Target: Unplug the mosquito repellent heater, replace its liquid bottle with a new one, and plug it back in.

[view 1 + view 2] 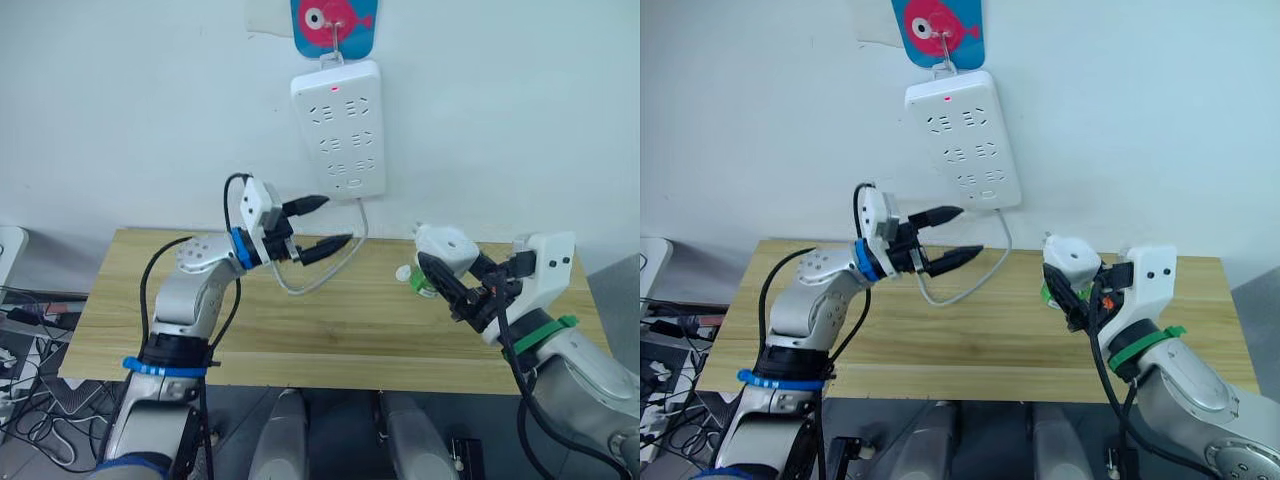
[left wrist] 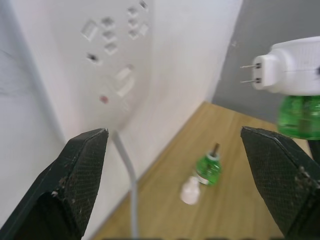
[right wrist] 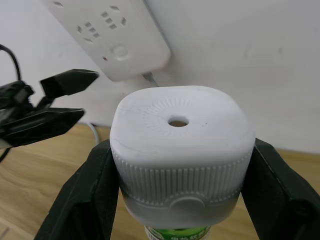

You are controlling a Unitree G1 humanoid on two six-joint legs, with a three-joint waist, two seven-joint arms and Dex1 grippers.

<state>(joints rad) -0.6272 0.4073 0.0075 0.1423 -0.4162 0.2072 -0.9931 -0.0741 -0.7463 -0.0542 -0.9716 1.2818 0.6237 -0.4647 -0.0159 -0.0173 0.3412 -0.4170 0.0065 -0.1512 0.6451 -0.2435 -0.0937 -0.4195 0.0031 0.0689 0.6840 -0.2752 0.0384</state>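
Note:
My right gripper (image 3: pixel 182 150) is shut on the mosquito repellent heater (image 1: pixel 446 245), a white rounded unit with a round vent hole, held in the air above the table's right side. A green liquid bottle (image 2: pixel 300 117) is fitted under it, and its two plug prongs (image 2: pixel 248 73) are bare. A second green bottle (image 2: pixel 208 170) stands on the table with its wick uncovered, next to a small white cap (image 2: pixel 190 191). To the left, my left gripper (image 1: pixel 335 221) hangs open and empty in the air, below the power strip (image 1: pixel 338 125).
The white power strip hangs on the wall from a fish-shaped hook (image 1: pixel 333 22), with its red light on. Its grey cable (image 1: pixel 330 270) loops down onto the wooden table (image 1: pixel 300 330) just beside my left gripper. Cables lie on the floor at the far left.

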